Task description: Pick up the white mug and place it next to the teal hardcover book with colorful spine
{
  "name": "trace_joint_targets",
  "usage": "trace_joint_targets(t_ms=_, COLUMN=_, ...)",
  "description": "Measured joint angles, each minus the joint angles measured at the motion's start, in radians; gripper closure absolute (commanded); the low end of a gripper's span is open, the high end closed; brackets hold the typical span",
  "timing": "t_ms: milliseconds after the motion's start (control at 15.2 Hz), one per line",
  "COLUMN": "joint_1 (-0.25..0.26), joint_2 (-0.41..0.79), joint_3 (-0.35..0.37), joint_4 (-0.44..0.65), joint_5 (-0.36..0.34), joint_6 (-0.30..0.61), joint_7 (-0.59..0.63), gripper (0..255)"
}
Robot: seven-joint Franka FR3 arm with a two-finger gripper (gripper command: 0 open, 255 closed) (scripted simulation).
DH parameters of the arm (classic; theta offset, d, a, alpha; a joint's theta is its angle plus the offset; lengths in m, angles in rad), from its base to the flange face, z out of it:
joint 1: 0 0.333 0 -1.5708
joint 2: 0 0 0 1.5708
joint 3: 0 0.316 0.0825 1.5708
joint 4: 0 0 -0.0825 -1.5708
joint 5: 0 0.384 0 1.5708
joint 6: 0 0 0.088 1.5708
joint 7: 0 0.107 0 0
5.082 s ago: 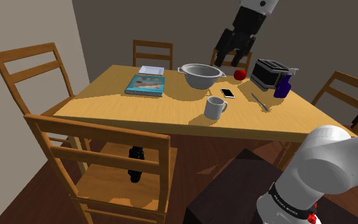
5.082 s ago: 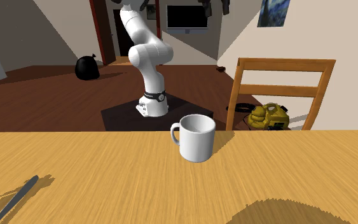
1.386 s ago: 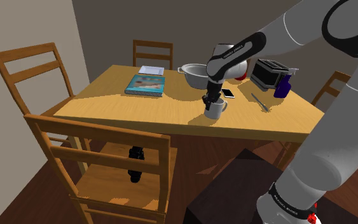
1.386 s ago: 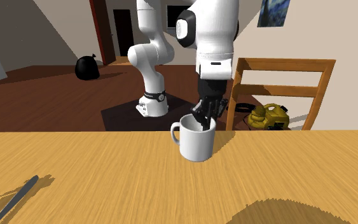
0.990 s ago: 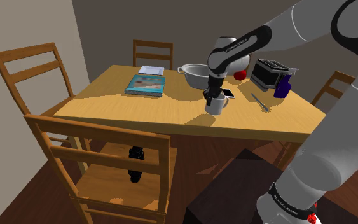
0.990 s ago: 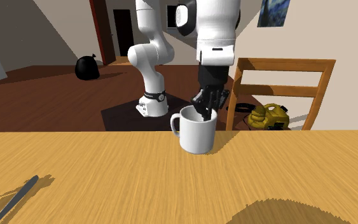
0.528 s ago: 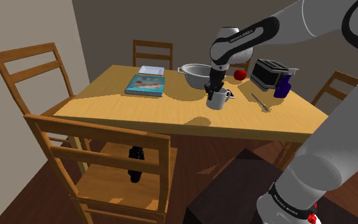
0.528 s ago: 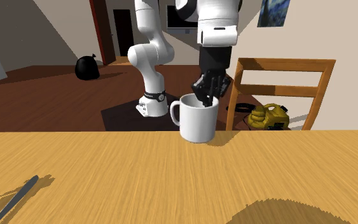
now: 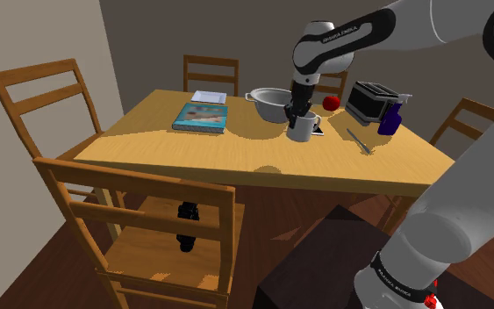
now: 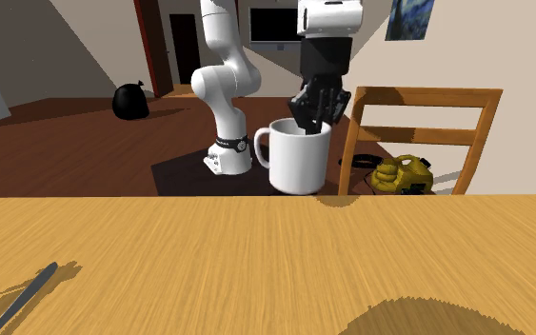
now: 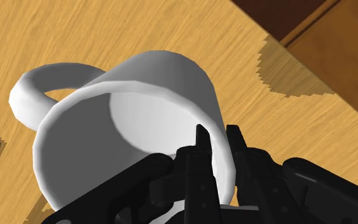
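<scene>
My black gripper [image 9: 300, 113] is shut on the rim of the white mug [image 9: 304, 128] and holds it in the air above the wooden table [image 9: 236, 149]. In the wrist view one finger [image 11: 199, 156] is inside the mug [image 11: 139, 108] and the other is outside its wall, and the mug hangs a little tilted over the table. In the second exterior view the mug [image 10: 300, 158] floats clear of the tabletop under the gripper [image 10: 311, 118]. The teal book [image 9: 201, 116] lies flat on the table toward the shoulder view's left of the mug.
Behind the mug stand a metal pot [image 9: 275, 104], a red apple [image 9: 331, 103], a toaster [image 9: 372, 99] and a dark blue bottle [image 9: 390, 119]. A phone [image 9: 317, 130] lies near the mug. Wooden chairs [image 9: 131, 219] ring the table.
Over the last second the gripper has risen with the mug in it. The mug has gone from just above the table to well clear of it.
</scene>
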Motion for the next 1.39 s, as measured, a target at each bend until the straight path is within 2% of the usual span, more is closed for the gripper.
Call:
trace_joint_targets(t_ms=792, joint_1=0.006, joint_2=-0.023, joint_3=0.009, joint_4=0.124, joint_5=-0.002, joint_6=-0.147, joint_7=0.012, gripper=255)
trace_joint_targets(t_ms=1122, joint_1=0.039, joint_2=0.101, joint_3=0.044, joint_4=0.231, joint_5=0.020, joint_6=-0.133, joint_7=0.070, gripper=255)
trace_joint_targets(t_ms=1386, joint_1=0.064, joint_2=0.224, joint_3=0.069, joint_4=0.363, joint_5=0.034, joint_6=-0.144, joint_7=0.116, gripper=255)
